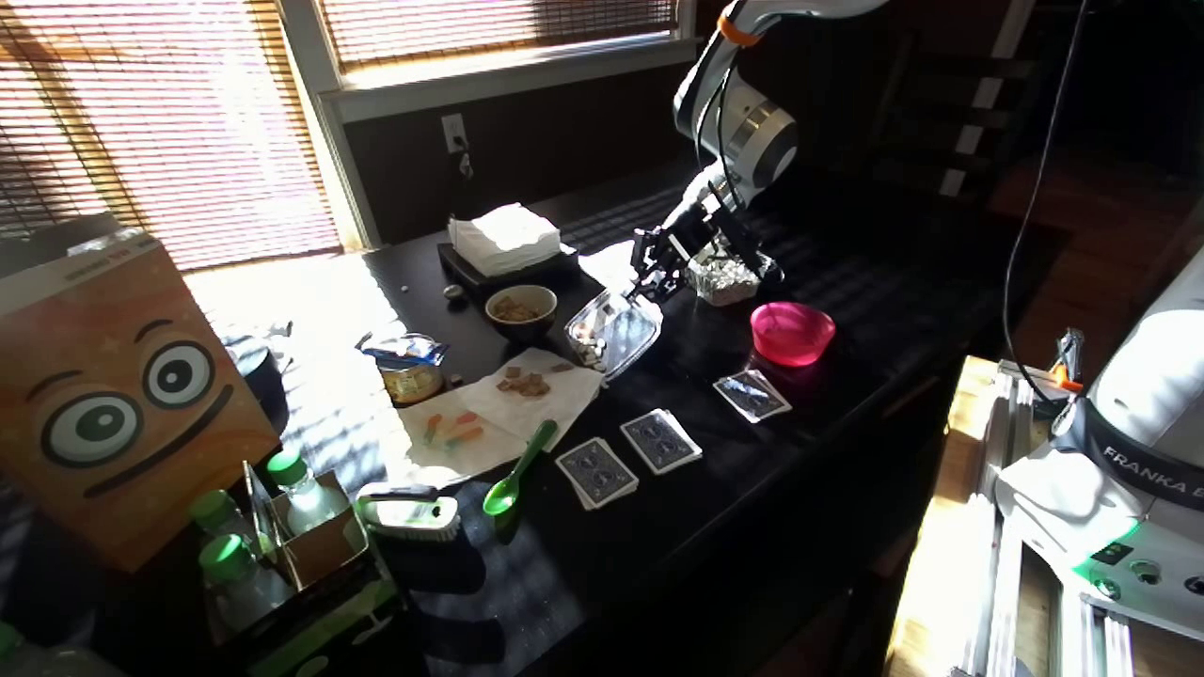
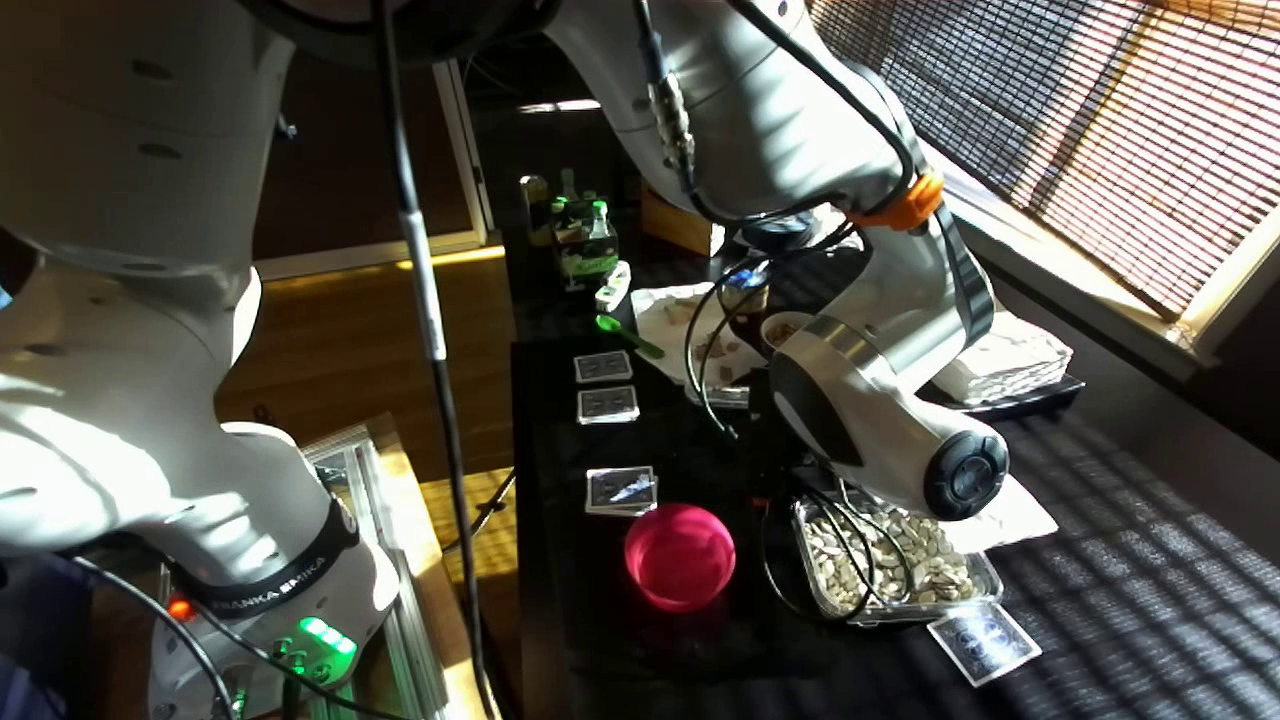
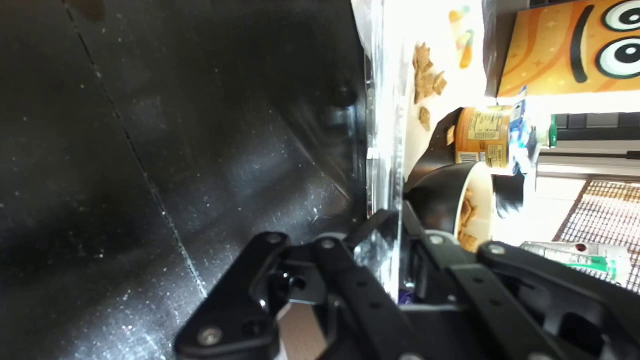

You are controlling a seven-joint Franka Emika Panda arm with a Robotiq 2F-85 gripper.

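One clear plastic container (image 1: 616, 329) pinched by its edge in the gripper (image 3: 392, 220), between a dark bowl (image 1: 522, 330) of cereal squares (image 1: 514, 310) and a bright pink bowl (image 1: 792, 350).

I can cross black tabletop (image 1: 682, 376) between the rectangular clear plastic container (image 1: 621, 331) and dark-backed playing-card stacks (image 1: 661, 440); the round black bowl (image 1: 517, 331) and clear tray (image 2: 925, 609) of pale pieces (image 2: 935, 562) crowd my black gripper (image 3: 400, 217).

From here, I locate a green spoon (image 1: 526, 462) on the bench (image 1: 546, 588): white brush (image 1: 410, 515) beside it, card stack (image 1: 594, 474) at its opposite side.
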